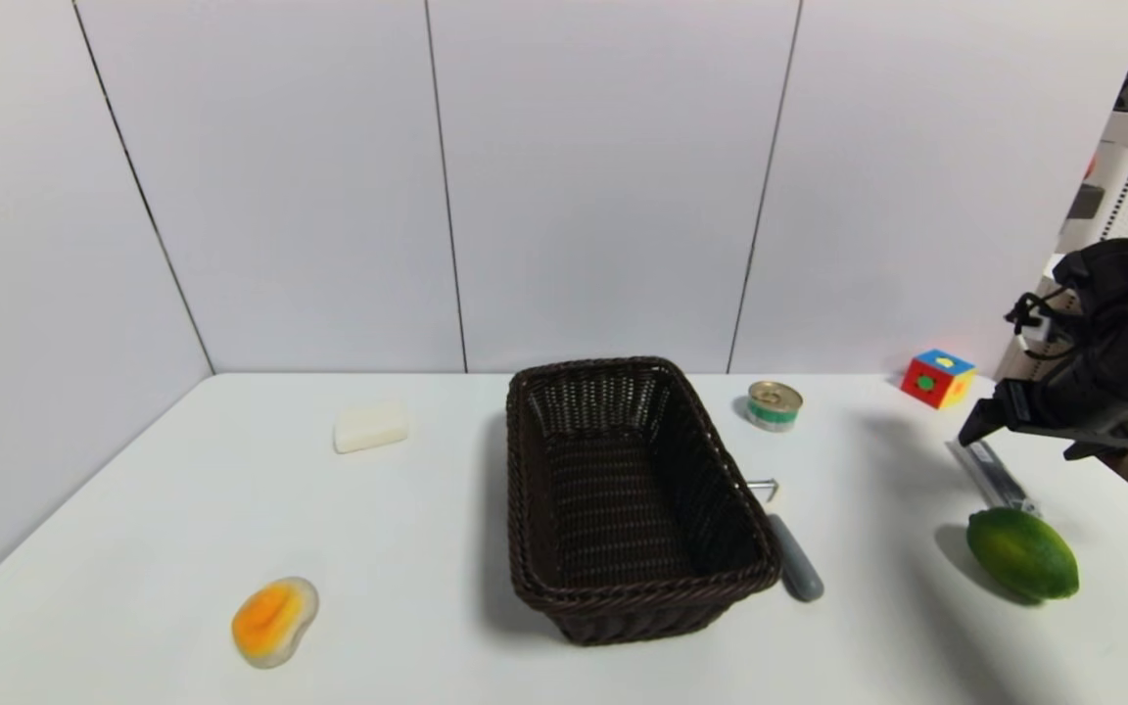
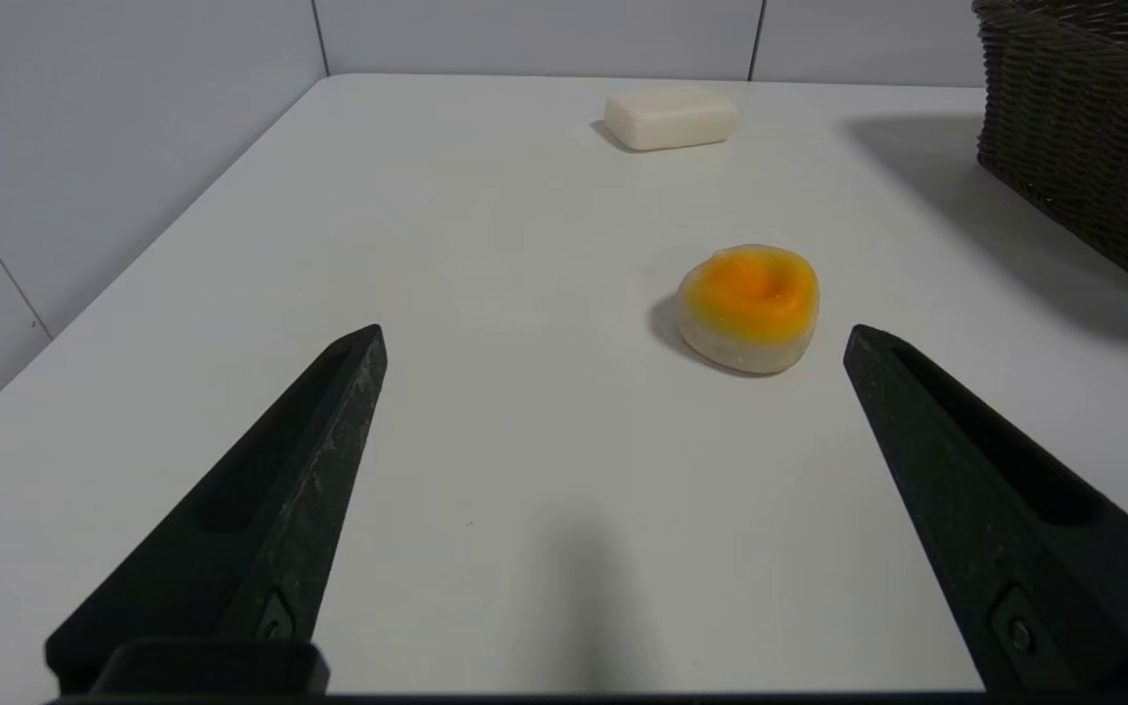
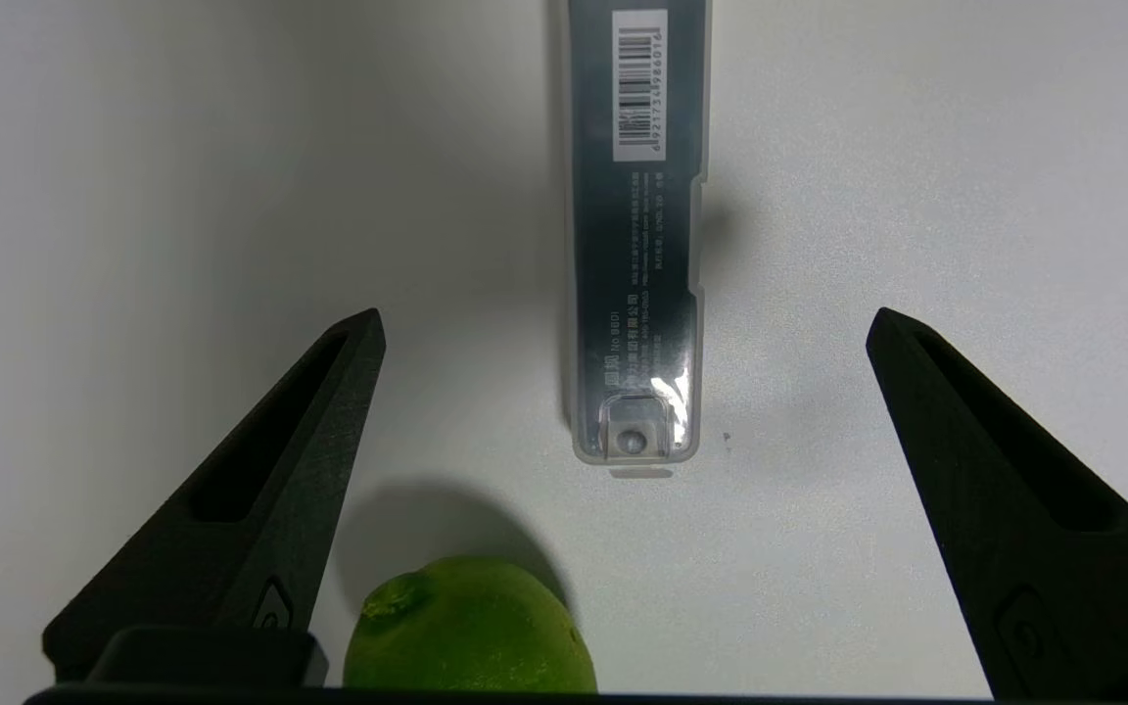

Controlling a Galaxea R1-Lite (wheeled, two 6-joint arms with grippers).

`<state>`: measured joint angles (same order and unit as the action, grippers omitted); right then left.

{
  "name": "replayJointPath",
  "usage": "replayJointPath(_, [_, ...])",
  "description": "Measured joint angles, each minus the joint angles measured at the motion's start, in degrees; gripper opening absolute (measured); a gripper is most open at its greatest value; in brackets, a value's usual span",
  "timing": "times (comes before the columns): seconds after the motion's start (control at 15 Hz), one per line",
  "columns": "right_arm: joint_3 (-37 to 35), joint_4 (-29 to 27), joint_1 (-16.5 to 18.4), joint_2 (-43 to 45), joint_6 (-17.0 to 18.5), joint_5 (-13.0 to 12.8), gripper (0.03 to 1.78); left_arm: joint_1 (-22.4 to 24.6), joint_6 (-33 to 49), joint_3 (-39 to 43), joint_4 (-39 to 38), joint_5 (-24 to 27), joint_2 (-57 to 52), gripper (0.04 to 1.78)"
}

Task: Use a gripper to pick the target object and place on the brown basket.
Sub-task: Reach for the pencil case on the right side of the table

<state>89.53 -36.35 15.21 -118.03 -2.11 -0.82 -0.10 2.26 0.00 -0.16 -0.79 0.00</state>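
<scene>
Lower left of the head view: an orange-centred lump point(image 1: 274, 621) on the white tabletop point(image 1: 407, 548); the left claw point(image 2: 613, 343) beside it gapes wide, empty. Centre frame sits the brown basket point(image 1: 537, 548). At right edge, the right claw point(image 3: 623, 328), spread wide and empty, hangs above the grey case point(image 1: 993, 477), which lies beside a green fruit point(image 1: 1022, 554).

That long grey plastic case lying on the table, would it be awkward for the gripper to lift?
The grey case looks like stiff, thin plastic, so it probably won't flop. Its glossy skin may be slippery. Lying flat, it offers only low edges to pinch, and gripped off-centre it might tilt. The open right gripper hangs above it.
</scene>
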Motion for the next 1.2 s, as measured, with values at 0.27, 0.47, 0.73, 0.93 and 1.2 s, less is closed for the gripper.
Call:
replayJointPath(0.27, [0.4, 0.0, 0.82, -3.33, -0.12, 0.09, 1.7, 0.02, 0.0, 0.0, 0.0, 0.02, 0.0, 1.69])
replayJointPath(0.47, [0.33, -0.11, 0.79, -4.85, -0.06, 0.24, 1.7, 0.0, 0.0, 0.0, 0.0, 0.0, 0.0, 1.69])
replayJointPath(0.73, [0.55, 0.0, 0.24, -5.75, -0.15, 0.29, 1.67, 0.0, 0.0, 0.0, 0.0, 0.02, 0.0, 1.69])
replayJointPath(0.93, [1.05, 0.0, 0.18, -6.34, -0.17, 0.29, 1.16, 0.0, 0.0, 0.0, 0.0, 0.02, 0.0, 1.69])
replayJointPath(1.2, [0.93, -0.13, 0.22, -6.73, 0.16, 0.16, 0.69, 0.02, 0.0, 0.0, 0.02, 0.02, 0.0, 1.69])
